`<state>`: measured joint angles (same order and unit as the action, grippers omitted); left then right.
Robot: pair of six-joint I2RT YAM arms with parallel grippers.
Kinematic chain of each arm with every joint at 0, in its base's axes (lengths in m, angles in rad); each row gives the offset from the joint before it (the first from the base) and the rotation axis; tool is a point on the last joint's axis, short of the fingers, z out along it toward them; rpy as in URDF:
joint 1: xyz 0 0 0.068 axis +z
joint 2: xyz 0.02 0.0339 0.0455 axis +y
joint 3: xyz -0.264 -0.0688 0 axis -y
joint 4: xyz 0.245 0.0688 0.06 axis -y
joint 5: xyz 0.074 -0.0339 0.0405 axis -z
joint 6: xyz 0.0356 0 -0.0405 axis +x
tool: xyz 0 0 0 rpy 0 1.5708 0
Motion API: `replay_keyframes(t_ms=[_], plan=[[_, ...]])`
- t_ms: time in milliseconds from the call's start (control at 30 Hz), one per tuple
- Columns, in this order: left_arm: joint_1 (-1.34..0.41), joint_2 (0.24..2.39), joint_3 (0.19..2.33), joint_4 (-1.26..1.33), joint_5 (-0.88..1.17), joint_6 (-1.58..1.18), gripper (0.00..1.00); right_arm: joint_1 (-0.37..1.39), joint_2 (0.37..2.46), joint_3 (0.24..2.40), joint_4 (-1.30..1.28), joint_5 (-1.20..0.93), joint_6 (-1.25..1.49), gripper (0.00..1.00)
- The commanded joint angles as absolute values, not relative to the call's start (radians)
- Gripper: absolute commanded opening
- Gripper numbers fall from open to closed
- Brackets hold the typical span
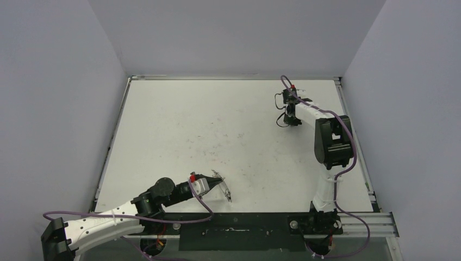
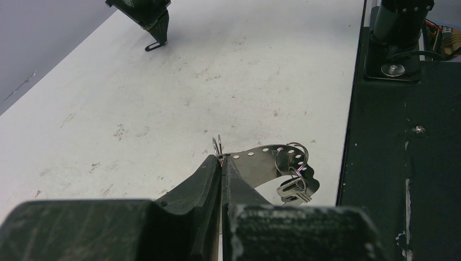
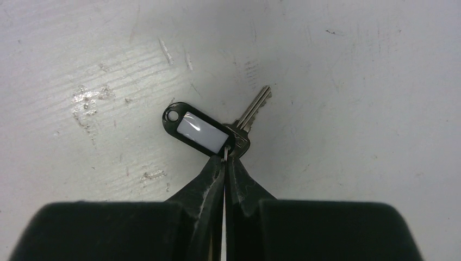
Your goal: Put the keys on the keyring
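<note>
The keys show in the right wrist view as one silver key (image 3: 253, 111) joined to a black oblong tag with a white label (image 3: 197, 129). My right gripper (image 3: 224, 159) is shut on the small ring that joins them, low over the far right of the table (image 1: 293, 120). The keyring (image 2: 274, 157) is a curved silvery plate carrying small rings (image 2: 292, 156) and a small silver key (image 2: 293, 191). My left gripper (image 2: 222, 159) is shut on its edge, holding it near the table's front (image 1: 213, 182). The keyring (image 1: 224, 189) sticks out to the right of the fingers.
A black base plate (image 1: 244, 231) runs along the near edge and also shows in the left wrist view (image 2: 402, 163). The right arm's base (image 2: 399, 32) stands on it. Grey walls close in the white table (image 1: 217, 125) on three sides.
</note>
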<state>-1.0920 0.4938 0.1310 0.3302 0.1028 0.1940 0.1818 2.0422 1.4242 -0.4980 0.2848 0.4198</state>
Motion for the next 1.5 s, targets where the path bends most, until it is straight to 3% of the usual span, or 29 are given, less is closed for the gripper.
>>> replay_keyframes(t_ms=[0,600,1200,1467], plan=[[-1.093,0.487,0.176,0.343,0.112,0.198,0.00,0.174,2.017,1.448,-0.504,0.300,0.411,0.00],[-1.092,0.494,0.217,0.245,0.114,0.179,0.00,0.326,1.611,1.209,-0.546,0.118,0.290,0.00],[-1.092,0.450,0.238,0.111,0.120,0.190,0.00,0.366,1.144,0.825,-0.405,-0.493,0.201,0.00],[-1.092,0.456,0.266,0.085,0.148,0.234,0.00,0.451,1.029,0.805,-0.403,-0.455,0.156,0.00]])
